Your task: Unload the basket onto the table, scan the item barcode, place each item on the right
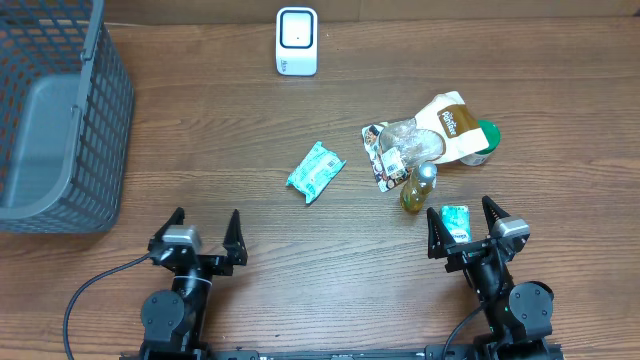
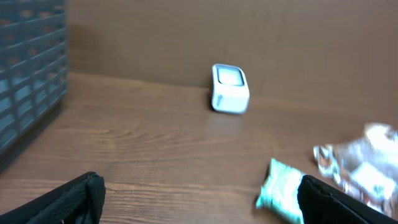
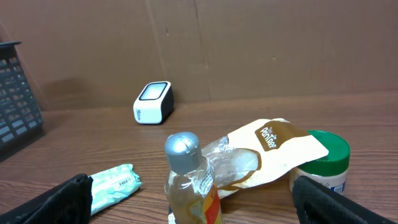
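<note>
A white barcode scanner (image 1: 297, 41) (image 2: 229, 89) (image 3: 153, 102) stands at the back of the table. A teal packet (image 1: 316, 172) (image 2: 280, 190) (image 3: 115, 184) lies mid-table. At the right is a cluster: a silver-capped bottle of amber liquid (image 1: 419, 188) (image 3: 189, 186), a tan pouch (image 1: 445, 128) (image 3: 273, 149), a green-lidded jar (image 1: 485, 140) (image 3: 323, 158) and a clear wrapper (image 1: 385, 155). My left gripper (image 1: 205, 232) (image 2: 199, 199) is open and empty near the front edge. My right gripper (image 1: 466, 222) (image 3: 189, 199) is open, with a small teal box (image 1: 456, 222) on the table well below its fingers.
A grey mesh basket (image 1: 60, 110) (image 2: 31, 81) (image 3: 15, 106) fills the back left corner. A brown cardboard wall runs behind the scanner. Both arm bases sit at the front edge.
</note>
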Robot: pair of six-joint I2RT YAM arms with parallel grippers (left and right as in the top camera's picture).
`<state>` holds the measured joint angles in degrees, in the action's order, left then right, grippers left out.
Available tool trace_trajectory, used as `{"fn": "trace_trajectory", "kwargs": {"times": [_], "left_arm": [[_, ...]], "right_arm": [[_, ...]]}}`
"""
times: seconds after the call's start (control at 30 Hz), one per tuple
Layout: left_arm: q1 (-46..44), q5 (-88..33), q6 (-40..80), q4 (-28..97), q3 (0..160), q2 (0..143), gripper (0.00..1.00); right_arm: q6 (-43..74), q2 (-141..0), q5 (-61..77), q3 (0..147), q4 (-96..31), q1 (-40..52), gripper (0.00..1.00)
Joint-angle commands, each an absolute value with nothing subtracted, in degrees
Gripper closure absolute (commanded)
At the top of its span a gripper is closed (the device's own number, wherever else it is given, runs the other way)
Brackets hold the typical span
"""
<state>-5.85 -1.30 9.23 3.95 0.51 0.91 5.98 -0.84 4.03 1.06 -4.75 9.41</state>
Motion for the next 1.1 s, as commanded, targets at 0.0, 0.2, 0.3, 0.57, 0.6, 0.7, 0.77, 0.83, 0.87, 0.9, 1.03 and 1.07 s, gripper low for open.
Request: {"fn": "trace_trajectory", "kwargs": {"times": [0.0,0.2,0.3,0.57,0.6,0.7,0.77,0.83,0.87,0.9,1.03,1.07], "left_arm": [[-5.19,-5.23,-0.73,4.03,0.25,0.16,0.00],[-3.31,-4.97,-1.30,4.05,0.27,0.16,0.01],[-2.90,-4.93,-1.28,4.05,0.27,0.16,0.00],[-3.05,-4.93,-1.30,4.05,0.27,0.16,0.00],[-3.07,-4.95,-1.30,4.03,0.25,0.16,0.01],[-3.07,-4.93,-1.30,4.05,0.27,0.19,0.01],[-3.07,-4.93,-1.30,4.05,0.27,0.19,0.00],[-3.07,-4.93,-1.30,4.05,0.27,0.21,0.00],[-3.07,-4.93,-1.30,4.05,0.27,0.21,0.01],[-3.07,-4.95,-1.30,4.05,0.27,0.21,0.01],[-3.07,-4.93,-1.30,4.05,0.27,0.23,0.00],[-3.07,-4.93,-1.30,4.05,0.27,0.23,0.00]], "right_arm": [[5.78,-0.16,3.51,0.47,-4.60,9.23,0.00],[5.78,-0.16,3.51,0.45,-4.60,9.23,0.00],[5.78,-0.16,3.51,0.45,-4.58,9.23,0.00],[5.78,-0.16,3.51,0.47,-4.58,9.23,0.00],[5.78,-0.16,3.51,0.47,-4.60,9.23,0.00],[5.78,-0.16,3.51,0.45,-4.60,9.23,0.00],[5.78,-0.16,3.51,0.47,-4.58,9.26,0.00],[5.78,-0.16,3.51,0.45,-4.60,9.26,0.00],[5.78,-0.16,3.51,0.45,-4.58,9.23,0.00],[5.78,-0.16,3.51,0.45,-4.60,9.23,0.00],[5.78,-0.16,3.51,0.45,-4.58,9.23,0.00],[5.78,-0.16,3.51,0.45,-4.60,9.23,0.00]]}}
